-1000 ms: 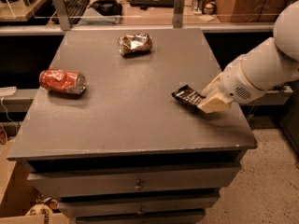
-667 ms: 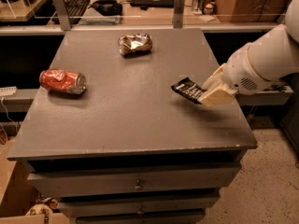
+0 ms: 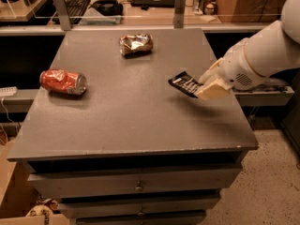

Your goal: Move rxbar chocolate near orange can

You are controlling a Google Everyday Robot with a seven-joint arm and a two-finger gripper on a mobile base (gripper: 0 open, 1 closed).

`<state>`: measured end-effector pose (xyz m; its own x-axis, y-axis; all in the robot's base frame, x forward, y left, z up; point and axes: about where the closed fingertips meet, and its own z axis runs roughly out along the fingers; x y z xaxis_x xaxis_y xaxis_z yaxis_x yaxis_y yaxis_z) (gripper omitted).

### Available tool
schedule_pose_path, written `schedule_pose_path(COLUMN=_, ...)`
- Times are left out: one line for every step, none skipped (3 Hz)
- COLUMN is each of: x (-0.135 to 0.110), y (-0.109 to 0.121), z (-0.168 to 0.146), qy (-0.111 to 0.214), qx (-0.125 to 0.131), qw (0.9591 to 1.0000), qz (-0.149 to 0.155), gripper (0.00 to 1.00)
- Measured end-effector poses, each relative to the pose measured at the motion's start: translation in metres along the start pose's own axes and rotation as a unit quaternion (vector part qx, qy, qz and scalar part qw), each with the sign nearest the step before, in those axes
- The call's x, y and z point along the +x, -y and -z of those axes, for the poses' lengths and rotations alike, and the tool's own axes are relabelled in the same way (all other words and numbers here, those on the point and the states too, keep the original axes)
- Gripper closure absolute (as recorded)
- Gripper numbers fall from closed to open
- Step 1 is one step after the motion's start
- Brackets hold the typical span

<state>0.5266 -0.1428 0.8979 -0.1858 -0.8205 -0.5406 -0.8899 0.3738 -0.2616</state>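
Note:
The rxbar chocolate (image 3: 184, 84) is a flat black wrapper with white text, held tilted a little above the right side of the grey table (image 3: 126, 125). My gripper (image 3: 205, 86) is shut on its right end, with the white arm coming in from the right. The orange can (image 3: 136, 44), crumpled and shiny brownish-orange and silver, lies on the far middle of the table, well apart from the bar.
A bright red can (image 3: 63, 81) with a silver end lies on its side at the left of the table. Behind the table runs a shelf with a keyboard (image 3: 77, 3) and other gear. Drawers sit below the tabletop.
My gripper has lifted the rxbar chocolate and carried it up and to the left, away from the table's right edge. Both cans have stayed put.

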Motion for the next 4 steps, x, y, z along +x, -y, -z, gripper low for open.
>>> schedule_pose_path(x=-0.028, y=0.034, z=-0.018, qy=0.015, qx=0.024, qw=0.9993, qz=0.022, gripper=1.00)
schedule_pose_path(x=-0.046, y=0.057, z=-0.035, qy=0.025, qx=0.035, qw=0.9986, qz=0.030, gripper=1.00)
schedule_pose_path(x=-0.060, y=0.085, z=-0.063, qy=0.040, qx=0.037, qw=0.9983, qz=0.023, gripper=1.00)
schedule_pose_path(x=-0.070, y=0.112, z=-0.095, qy=0.048, qx=0.030, qw=0.9983, qz=0.015, gripper=1.00)
